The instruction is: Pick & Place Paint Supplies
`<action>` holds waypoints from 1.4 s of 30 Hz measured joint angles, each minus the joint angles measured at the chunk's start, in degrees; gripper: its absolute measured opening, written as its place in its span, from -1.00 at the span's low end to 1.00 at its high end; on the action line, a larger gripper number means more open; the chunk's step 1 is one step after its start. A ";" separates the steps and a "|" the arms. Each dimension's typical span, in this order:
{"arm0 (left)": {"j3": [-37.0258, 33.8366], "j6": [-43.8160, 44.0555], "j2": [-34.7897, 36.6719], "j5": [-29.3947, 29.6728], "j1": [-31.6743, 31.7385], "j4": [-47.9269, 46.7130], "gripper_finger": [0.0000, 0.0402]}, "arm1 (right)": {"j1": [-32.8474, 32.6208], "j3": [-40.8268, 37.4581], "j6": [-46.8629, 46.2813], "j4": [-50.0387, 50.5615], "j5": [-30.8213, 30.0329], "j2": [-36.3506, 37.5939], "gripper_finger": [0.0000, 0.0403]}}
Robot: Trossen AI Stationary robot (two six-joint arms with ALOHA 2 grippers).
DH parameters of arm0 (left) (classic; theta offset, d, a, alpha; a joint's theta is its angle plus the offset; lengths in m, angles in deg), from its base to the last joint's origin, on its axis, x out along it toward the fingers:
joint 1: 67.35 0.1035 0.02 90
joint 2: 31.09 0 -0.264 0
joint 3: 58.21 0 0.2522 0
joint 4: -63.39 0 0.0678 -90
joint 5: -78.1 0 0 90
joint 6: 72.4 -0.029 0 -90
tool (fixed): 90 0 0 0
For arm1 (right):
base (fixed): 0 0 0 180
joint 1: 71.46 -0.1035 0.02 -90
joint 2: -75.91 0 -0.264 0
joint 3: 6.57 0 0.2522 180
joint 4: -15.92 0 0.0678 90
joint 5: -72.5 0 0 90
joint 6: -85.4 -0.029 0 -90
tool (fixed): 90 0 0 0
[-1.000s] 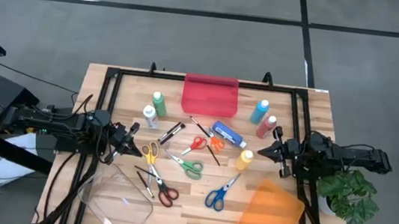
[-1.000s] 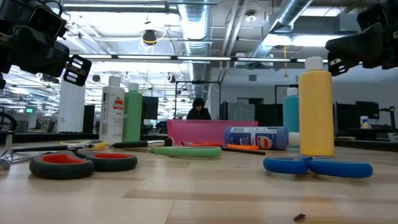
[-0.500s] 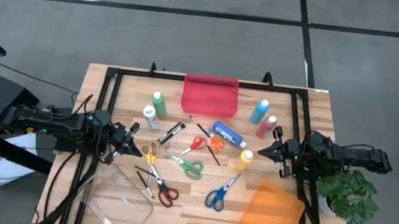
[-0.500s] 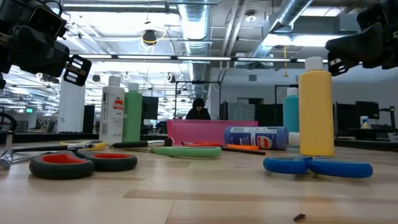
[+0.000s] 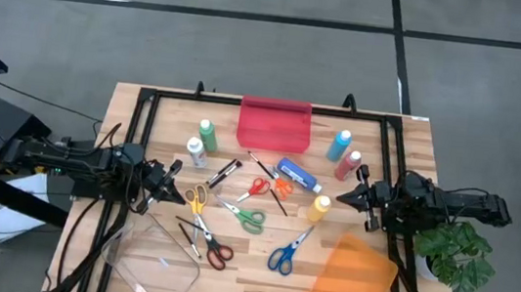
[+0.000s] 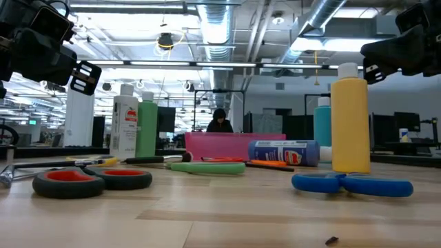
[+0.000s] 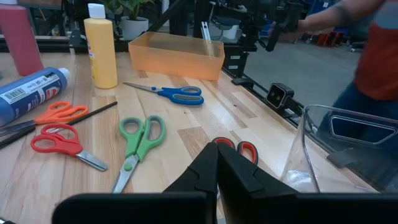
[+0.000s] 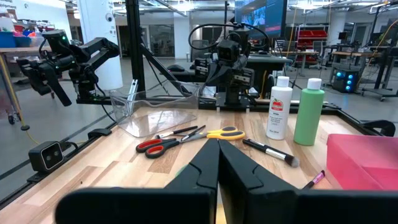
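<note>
Paint bottles stand upright on the wooden table: green point(image 5: 209, 135), white point(image 5: 197, 152), blue point(image 5: 339, 145), red point(image 5: 350, 165) and yellow point(image 5: 319, 208); another blue one point(image 5: 298, 175) lies on its side. Several scissors lie flat mid-table, among them yellow point(image 5: 196, 199), green point(image 5: 247, 217), blue point(image 5: 282, 255) and red-handled point(image 5: 217, 253) pairs. Thin dark brushes point(image 5: 266, 181) lie between them. My left gripper point(image 5: 177, 192) hovers shut at the table's left side, beside the yellow scissors. My right gripper point(image 5: 345, 197) hovers shut at the right side, near the yellow bottle. Both hold nothing.
A red tray point(image 5: 275, 123) sits at the far middle, an orange tray point(image 5: 354, 276) at the near right and a clear tray point(image 5: 151, 263) at the near left. A black frame point(image 5: 147, 104) borders the table. A potted plant point(image 5: 460, 252) stands beyond the right edge.
</note>
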 joint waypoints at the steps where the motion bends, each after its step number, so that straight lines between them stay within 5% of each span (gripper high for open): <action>1: 0.00 0.00 0.00 0.00 -0.02 0.01 -1.00 | 0.01 -0.02 0.00 0.00 0.02 -0.02 -1.00; 7: 0.00 0.00 0.00 -0.01 0.00 0.02 -1.00 | -0.03 0.00 -2.07 0.00 0.02 -0.01 -1.00; 20: 0.00 0.00 0.00 0.01 -0.01 0.02 -1.00 | -0.09 0.00 -39.78 -2.61 0.04 -0.02 -1.00; 26: 0.00 0.00 0.00 -0.01 0.00 0.02 -1.00 | -0.09 2.70 -43.25 -7.59 0.19 0.00 -1.00; 31: 0.00 0.00 0.00 0.00 -0.02 0.01 -1.00 | 0.13 8.50 -37.27 -8.00 -0.28 -0.44 -1.00; 36: 0.00 0.00 0.00 -0.01 0.00 0.02 -1.00 | 1.18 20.80 -33.05 9.39 -4.38 -6.48 -1.00; 42: 0.00 0.00 0.00 0.00 -0.01 0.02 -1.00 | 2.87 40.52 -28.24 38.07 -12.61 -24.50 -1.00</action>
